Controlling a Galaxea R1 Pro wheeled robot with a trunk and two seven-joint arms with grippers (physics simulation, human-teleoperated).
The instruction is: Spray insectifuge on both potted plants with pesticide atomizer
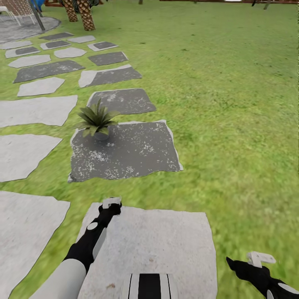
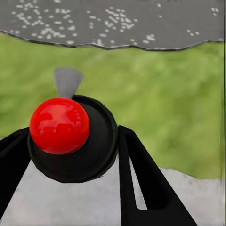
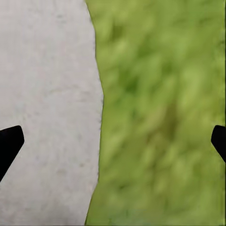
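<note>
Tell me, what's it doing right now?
Left gripper shut on the pesticide atomizer, red top up. Right gripper open, empty. One potted plant ahead on a dark stone slab. Nothing between.

You're looking over green lawn [image 1: 232,104], grey stone slabs [image 1: 39,110] trailing off to your left, two scaly palm trunks [image 1: 86,14] standing beside a round patio [image 1: 20,29].

No text, label, brand, number or sign is showing legibly in any of the views.
</note>
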